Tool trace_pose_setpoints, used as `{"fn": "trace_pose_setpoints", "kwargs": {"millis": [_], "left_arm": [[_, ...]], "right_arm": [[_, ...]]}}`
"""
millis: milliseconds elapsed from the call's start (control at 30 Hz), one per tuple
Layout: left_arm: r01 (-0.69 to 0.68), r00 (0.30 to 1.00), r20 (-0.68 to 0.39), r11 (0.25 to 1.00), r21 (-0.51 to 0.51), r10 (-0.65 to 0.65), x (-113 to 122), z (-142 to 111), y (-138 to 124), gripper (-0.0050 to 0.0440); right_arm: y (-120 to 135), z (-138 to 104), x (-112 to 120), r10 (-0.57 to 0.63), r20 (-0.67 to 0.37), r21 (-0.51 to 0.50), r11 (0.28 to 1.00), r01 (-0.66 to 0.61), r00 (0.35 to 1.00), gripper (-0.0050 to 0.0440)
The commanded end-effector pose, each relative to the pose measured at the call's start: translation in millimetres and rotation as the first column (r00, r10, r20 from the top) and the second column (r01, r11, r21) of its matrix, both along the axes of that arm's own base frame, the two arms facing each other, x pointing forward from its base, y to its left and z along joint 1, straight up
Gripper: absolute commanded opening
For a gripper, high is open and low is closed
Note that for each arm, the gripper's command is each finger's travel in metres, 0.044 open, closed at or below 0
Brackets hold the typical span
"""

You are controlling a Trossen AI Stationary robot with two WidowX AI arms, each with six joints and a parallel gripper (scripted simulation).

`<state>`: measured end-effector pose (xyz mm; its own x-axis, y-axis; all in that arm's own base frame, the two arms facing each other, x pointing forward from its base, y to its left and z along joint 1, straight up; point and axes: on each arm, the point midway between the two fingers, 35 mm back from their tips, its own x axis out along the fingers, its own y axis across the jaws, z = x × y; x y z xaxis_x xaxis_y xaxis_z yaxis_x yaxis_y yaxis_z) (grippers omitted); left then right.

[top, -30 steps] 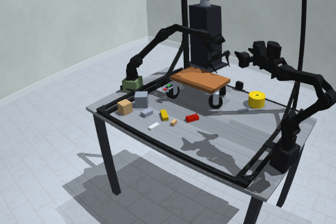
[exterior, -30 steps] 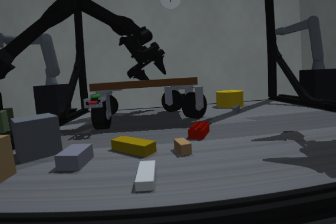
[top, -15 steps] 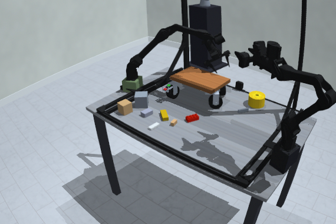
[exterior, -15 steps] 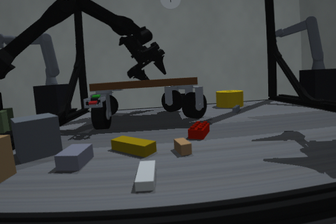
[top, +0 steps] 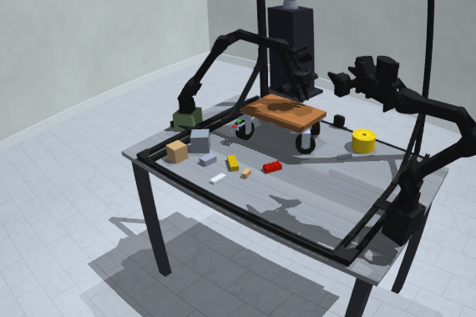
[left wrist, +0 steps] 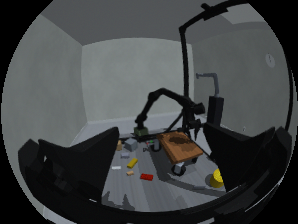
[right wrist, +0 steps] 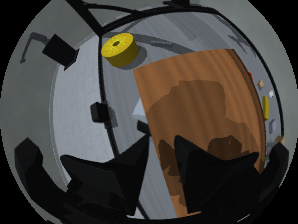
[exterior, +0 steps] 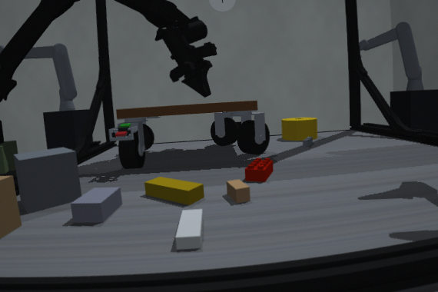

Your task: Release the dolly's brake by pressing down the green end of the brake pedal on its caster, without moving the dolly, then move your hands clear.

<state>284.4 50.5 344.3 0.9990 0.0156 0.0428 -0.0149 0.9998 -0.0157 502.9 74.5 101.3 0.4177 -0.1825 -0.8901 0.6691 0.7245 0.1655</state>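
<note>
The dolly point(top: 284, 112) has a wooden deck on black casters and stands at the back of the table; it also shows in the exterior view point(exterior: 188, 109). Its brake pedal sits on the front-left caster, green end point(top: 239, 121) up, green end point(exterior: 125, 125) above the red end point(exterior: 122, 133). My right gripper point(top: 302, 93) point(exterior: 201, 87) hangs partly open and empty just above the deck's far side, pointing down; its wrist view looks down on the deck point(right wrist: 200, 123). My left gripper point(top: 336, 81) is open and empty, held high to the dolly's right, well apart from it.
A yellow cylinder point(top: 363, 140) stands right of the dolly. In front of the dolly lie a red brick point(top: 272, 166), a yellow block point(top: 232, 163), a white block point(top: 217, 178), a grey cube point(top: 200, 140) and a tan cube point(top: 177, 151). A black frame rims the table.
</note>
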Motion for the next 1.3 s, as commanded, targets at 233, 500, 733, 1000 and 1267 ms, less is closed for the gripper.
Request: {"fn": "trace_pose_setpoints", "kwargs": {"millis": [233,500,733,1000,1267], "left_arm": [[0.007,1.000,-0.013,1.000,0.011,-0.007,-37,14,20,0.0440],[0.009,1.000,-0.025,1.000,0.015,-0.008,-68,23,24,0.0440],[0.010,0.999,-0.033,1.000,0.016,-0.010,-89,28,20,0.0440],[0.013,0.999,-0.040,1.000,0.016,-0.012,-113,33,6,0.0440],[0.015,0.999,-0.043,1.000,0.015,-0.015,-126,36,-9,0.0440]], "right_arm": [[-59,5,-50,0.415,-0.237,-0.108,0.887,-0.449,0.878,0.0000],[-98,5,-96,0.673,-0.397,-0.070,0.655,-0.752,0.624,0.0000],[-121,5,-134,0.806,-0.463,0.006,0.418,-0.909,0.367,0.0000],[-142,2,-188,0.882,-0.471,0.120,0.049,-0.992,-0.013,0.0000],[-151,-2,-228,0.847,-0.425,0.179,-0.269,-0.947,-0.320,0.0000]]}}
